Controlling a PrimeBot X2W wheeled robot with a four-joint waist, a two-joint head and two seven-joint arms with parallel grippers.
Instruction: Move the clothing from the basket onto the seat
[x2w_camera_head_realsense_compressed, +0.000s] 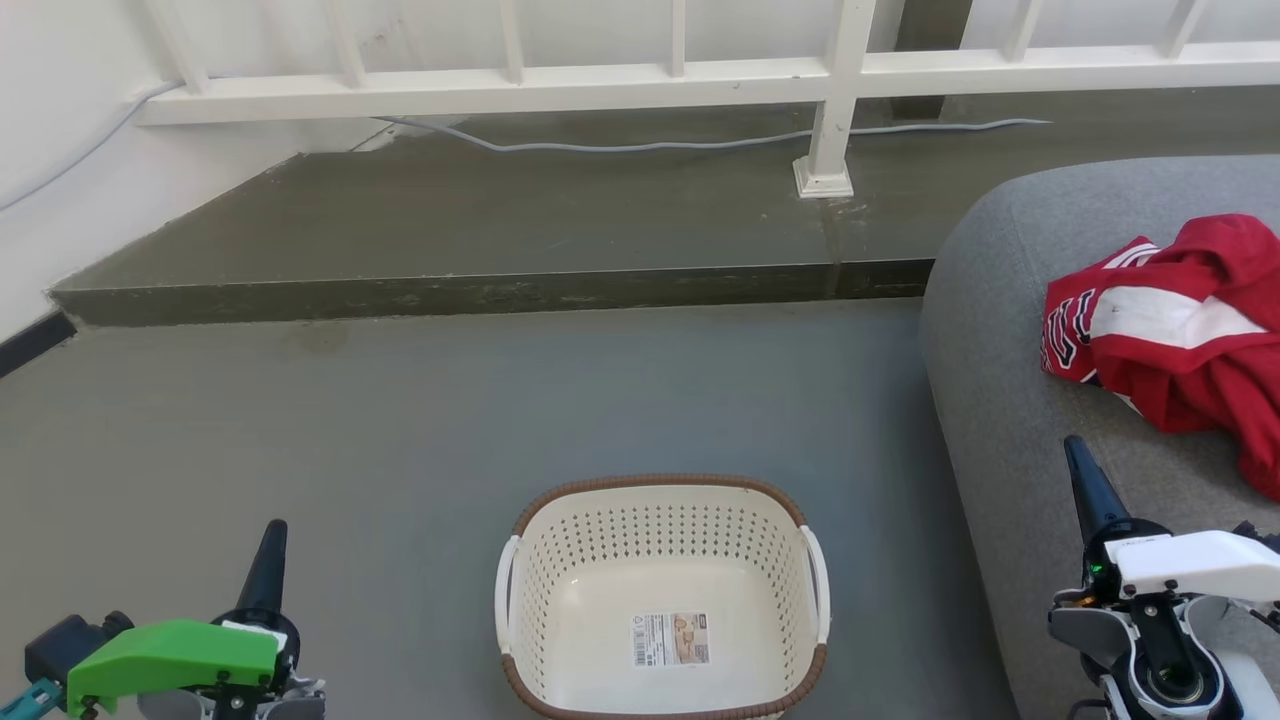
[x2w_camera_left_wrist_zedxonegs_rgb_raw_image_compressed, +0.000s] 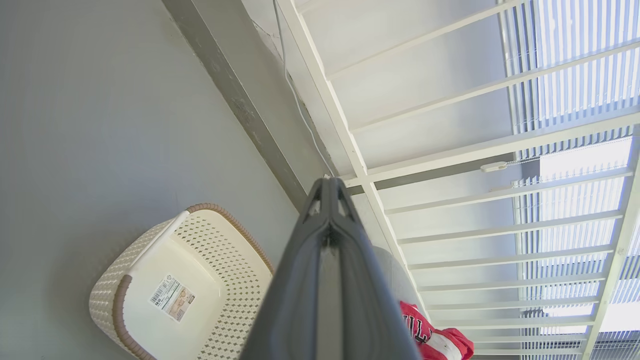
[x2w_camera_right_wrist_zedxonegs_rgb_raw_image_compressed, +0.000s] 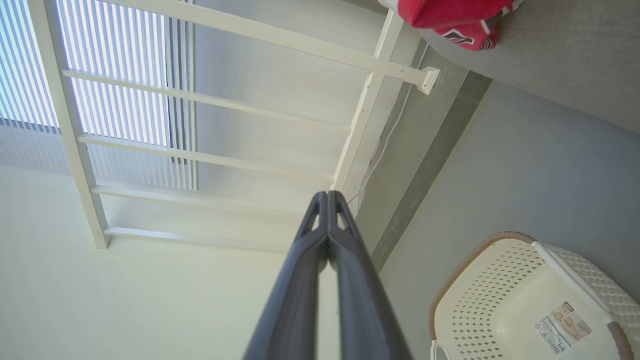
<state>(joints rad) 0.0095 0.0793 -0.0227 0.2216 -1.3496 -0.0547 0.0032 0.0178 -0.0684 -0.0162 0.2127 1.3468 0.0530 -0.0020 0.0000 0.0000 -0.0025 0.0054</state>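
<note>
Pressed together and holding nothing, the fingers of the left gripper (x2w_camera_head_realsense_compressed: 272, 545) and right gripper (x2w_camera_head_realsense_compressed: 1082, 470) flank the empty basket (x2w_camera_head_realsense_compressed: 660, 483) on the near floor (x2w_camera_head_realsense_compressed: 400, 420), while the clothing (x2w_camera_head_realsense_compressed: 1180, 340) lies heaped on the seat (x2w_camera_head_realsense_compressed: 1000, 400) at right, where a careless right-arm swing could snag it off.

**Legible matter.**

**(a)** Label (x2w_camera_head_realsense_compressed: 670, 640) on the inner floor of the basket (x2w_camera_head_realsense_compressed: 560, 560): a white sticker with a barcode (x2w_camera_head_realsense_compressed: 645, 642) at one end, a small tan picture panel and lines of fine print. The print is too small to read in the head view or in either wrist view.

**(b)** Jersey (x2w_camera_head_realsense_compressed: 1070, 310): navy letters (x2w_camera_left_wrist_zedxonegs_rgb_raw_image_compressed: 422, 330) outlined in white on red cloth, partly folded under. In the left wrist view the visible fragment looks like "LL"; the whole word cannot be read.
</note>
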